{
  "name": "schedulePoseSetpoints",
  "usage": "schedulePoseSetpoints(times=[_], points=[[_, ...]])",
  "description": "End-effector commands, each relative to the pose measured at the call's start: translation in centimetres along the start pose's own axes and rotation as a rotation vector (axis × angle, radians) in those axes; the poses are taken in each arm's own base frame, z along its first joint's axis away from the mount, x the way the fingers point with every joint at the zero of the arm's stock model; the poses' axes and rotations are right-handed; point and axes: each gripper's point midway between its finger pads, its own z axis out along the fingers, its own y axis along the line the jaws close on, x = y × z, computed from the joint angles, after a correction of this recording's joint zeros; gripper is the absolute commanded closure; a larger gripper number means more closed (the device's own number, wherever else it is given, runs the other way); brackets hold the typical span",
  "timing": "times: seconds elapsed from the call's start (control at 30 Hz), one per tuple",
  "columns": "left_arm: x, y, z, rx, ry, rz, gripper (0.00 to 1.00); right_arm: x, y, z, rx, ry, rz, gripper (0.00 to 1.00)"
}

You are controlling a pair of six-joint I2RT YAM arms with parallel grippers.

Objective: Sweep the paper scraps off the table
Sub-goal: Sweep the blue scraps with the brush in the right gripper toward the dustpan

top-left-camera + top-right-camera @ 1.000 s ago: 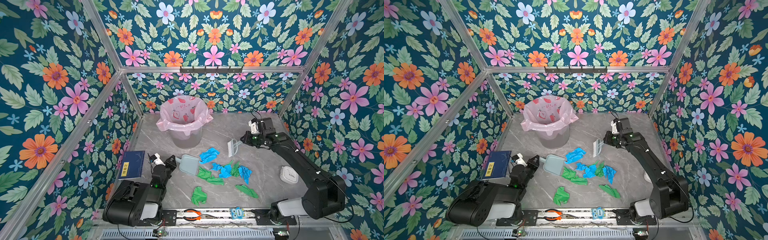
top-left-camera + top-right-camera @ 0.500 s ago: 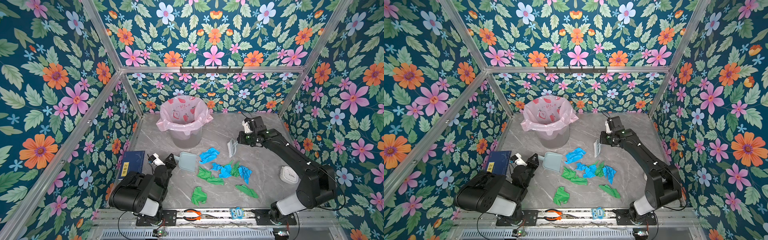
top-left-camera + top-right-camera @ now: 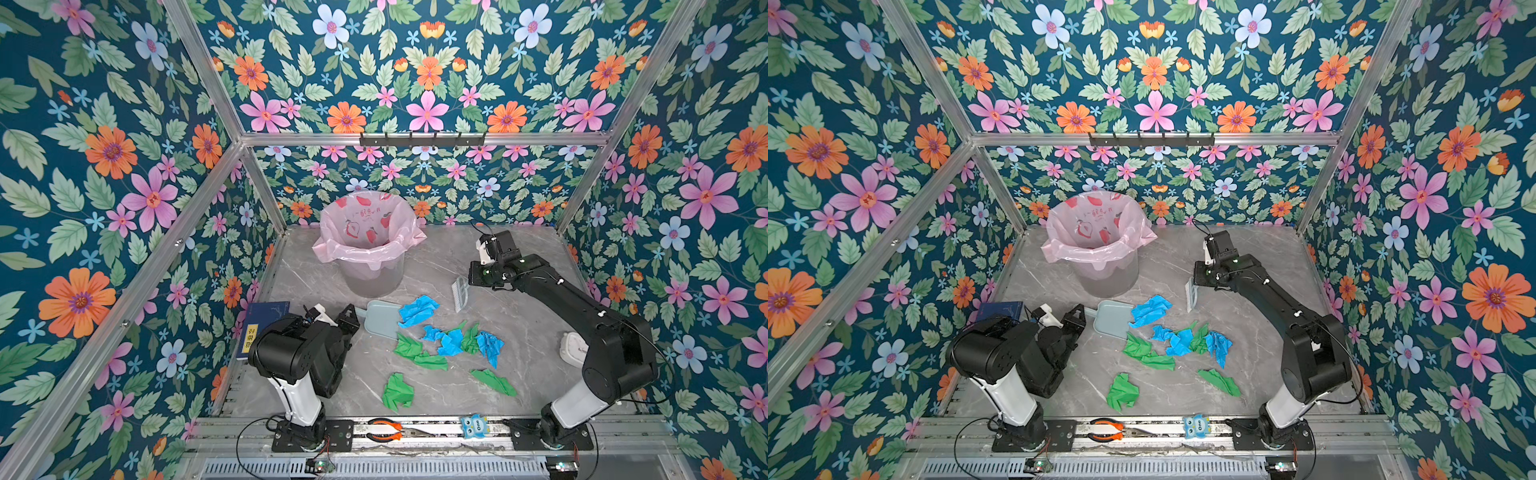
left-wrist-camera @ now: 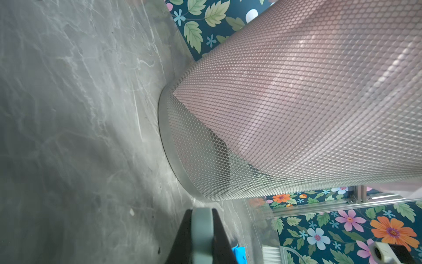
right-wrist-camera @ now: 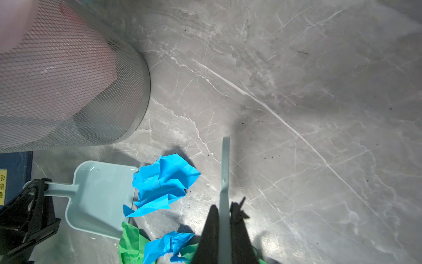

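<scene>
Dustpan in left claw: whole from right wrist, edge-on from left

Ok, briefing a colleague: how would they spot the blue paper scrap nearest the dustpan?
Find the grey mesh bin with the pink liner at the back of the grey marble-patterned table. In front of it is a pale blue plastic dustpan; the crumpled blue paper scrap sits at its open lip, apart from the mixed blue-and-green cluster.
</scene>
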Motion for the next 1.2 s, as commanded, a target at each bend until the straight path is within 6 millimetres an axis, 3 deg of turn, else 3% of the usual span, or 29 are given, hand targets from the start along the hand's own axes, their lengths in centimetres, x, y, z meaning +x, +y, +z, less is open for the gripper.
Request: schedulePoseSetpoints(times=[0.0, 0.07, 0.1, 0.17, 0.5, 1.17], points=[[-0.5, -0.9, 0.1, 0.036, -0.026, -0.010, 1.00, -0.1, 0.4, 0.6, 0.007, -0.002, -0.019, 1.00], [-0.4, -0.6, 0.1, 0.028, -0.024, -0.012, 1.00, -0.1, 1.0, 0.7, -0.001, -0.003, -0.028, 1.00], [-0.3, -0.5, 0.2, 0.024, -0.021, -0.012, 1.00, 0.6, 1.0, 2.0, 0.005, 0.029, -0.028, 1.00], [-0.2, -0.4, 0.3, 0.022, -0.017, -0.013, 1.00, 0.9, 1.6, 2.6, -0.001, 0.040, -0.034, 1.00], [0.4, -0.3, 1.1, 0.023, 0.004, -0.011, 1.00, 1.5, 5.8, 3.9, -0.049, 0.063, -0.092, 1.00], [1.1, -0.3, 1.7, 0.031, 0.034, -0.025, 1.00, 1.1, 12.1, 3.5, -0.074, 0.038, -0.151, 1.00]])
